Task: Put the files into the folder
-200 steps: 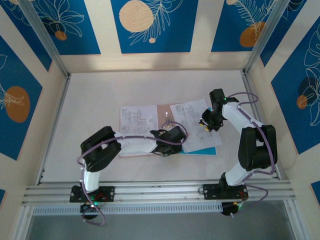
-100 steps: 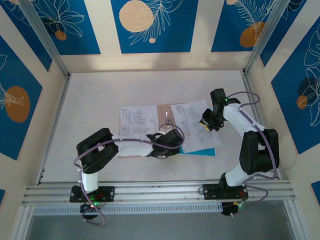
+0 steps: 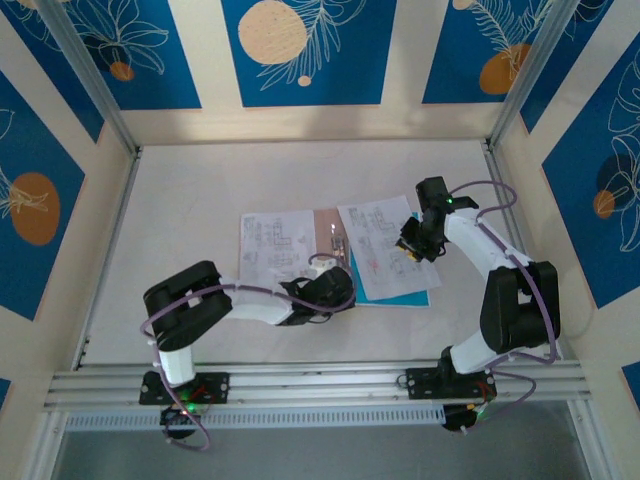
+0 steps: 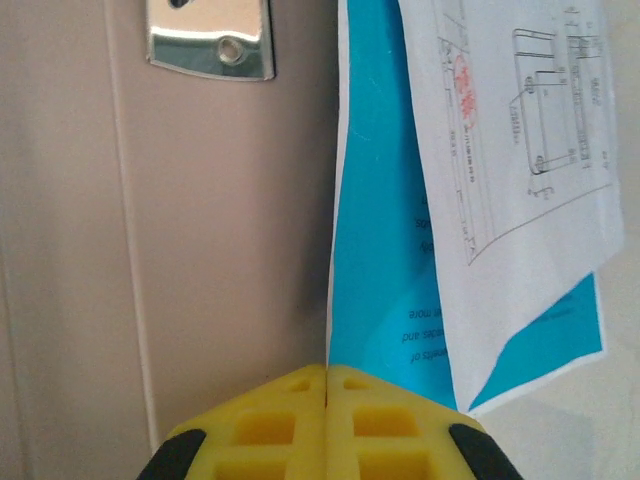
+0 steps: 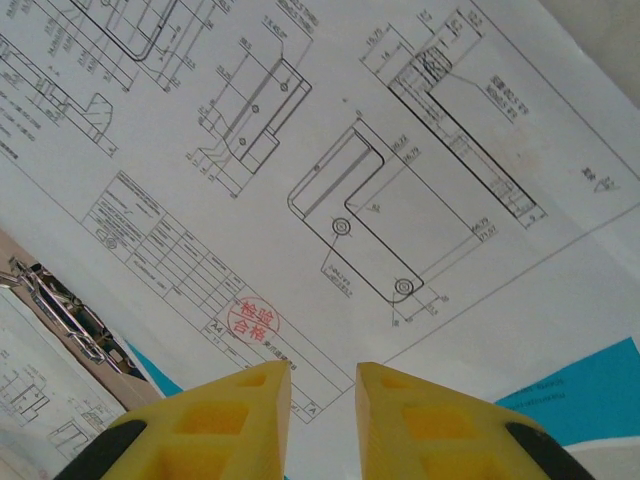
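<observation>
Lying open at the middle of the table (image 3: 200, 180), the folder (image 3: 326, 222) has its left half covered by the left sheet (image 3: 275, 245), white with black line drawings. A metal clip (image 3: 338, 240) sits on the bare card strip just right of that sheet.

Left gripper (image 3: 340, 285) — over the folder's near part, pointing away from the arm bases. Wrist view: yellow fingers (image 4: 290, 425) pressed together, nothing between them. The tips are over bare card (image 4: 200, 250), right at the left edge of the blue sheet (image 4: 380, 250); the clip (image 4: 210, 45) is farther ahead. Contact between tips and card: cannot tell.

Right sheet (image 3: 385, 245), white and tilted, lies across the folder's right half and on top of the blue sheet (image 3: 400, 298), which shows as a strip along its near edge. In the left wrist view the right sheet (image 4: 520, 150) leaves a blue band on its left and a blue corner below.

Right gripper (image 3: 410, 245) — at the right sheet's right edge. Wrist view: fingers (image 5: 240, 420) a little apart, a narrow gap with printed paper visible through it, nothing pinched. A red round stamp (image 5: 255, 322) lies just ahead of the tips. Blue corner (image 5: 580, 390) at lower right; clip (image 5: 55, 300) and left sheet (image 5: 30, 400) at lower left.
</observation>
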Motion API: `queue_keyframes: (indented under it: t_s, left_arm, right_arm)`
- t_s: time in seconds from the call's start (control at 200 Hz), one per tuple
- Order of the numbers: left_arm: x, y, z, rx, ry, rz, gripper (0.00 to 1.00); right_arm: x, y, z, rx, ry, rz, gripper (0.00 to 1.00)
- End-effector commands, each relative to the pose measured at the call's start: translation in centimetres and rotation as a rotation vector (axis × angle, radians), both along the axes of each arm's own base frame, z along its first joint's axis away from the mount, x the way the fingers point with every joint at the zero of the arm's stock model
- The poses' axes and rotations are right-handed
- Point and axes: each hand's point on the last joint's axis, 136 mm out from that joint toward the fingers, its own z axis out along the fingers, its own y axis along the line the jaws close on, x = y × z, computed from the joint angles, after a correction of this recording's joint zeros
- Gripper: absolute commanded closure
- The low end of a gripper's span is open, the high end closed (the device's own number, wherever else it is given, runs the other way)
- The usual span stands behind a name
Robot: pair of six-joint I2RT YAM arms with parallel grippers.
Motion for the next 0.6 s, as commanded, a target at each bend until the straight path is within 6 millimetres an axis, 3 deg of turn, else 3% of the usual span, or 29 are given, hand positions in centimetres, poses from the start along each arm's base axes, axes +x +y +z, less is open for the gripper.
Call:
queue_keyframes:
  t_s: [0.0, 0.155, 0.37, 0.595]
  left_arm:
    - [0.5, -0.5, 2.2, -0.069, -0.049, 0.027, 1.00]
    - [0.3, 0.3, 1.2, -0.079, -0.008, 0.081, 1.00]
    - [0.0, 0.0, -0.4, -0.166, 0.052, 0.112, 1.00]
    - [-0.1, -0.3, -0.6, -0.182, 0.064, 0.094, 1.00]
  right_arm:
    - [0.0, 0.3, 0.9, -0.002, -0.019, 0.018, 0.74]
    - [0.0, 0.3, 1.0, -0.001, -0.020, 0.020, 0.74]
    - [0.0, 0.4, 1.6, -0.006, -0.033, 0.025, 0.74]
    - [0.1, 0.6, 2.0, -0.009, -0.042, 0.031, 0.74]
